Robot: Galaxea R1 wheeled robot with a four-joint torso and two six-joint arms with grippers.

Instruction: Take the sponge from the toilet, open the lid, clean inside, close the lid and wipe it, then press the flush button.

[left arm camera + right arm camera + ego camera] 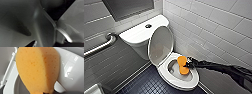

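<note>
Right fingers pinched tight on sponge at its narrow waist. Sponge hangs over open bowl of toilet, inside the seat ring. Long axis runs back-to-front: one lobe toward raised lid, other toward bowl's front.

Floor: you see dark tiles, small and square, which meet the pale walls.
On the floor: the toilet stands directly on it, close to the white tiled wall on the right.
Tank: its top is flat and white, and the round flush button sits in it.
Bowl rim: the white seat lies flat on it.
Lid: it stands raised, just in front of the tank.
Bowl opening: the orange sponge is over it, at the seat's right side, clamped in the right gripper. You cannot tell whether it touches the ceramic.
</note>
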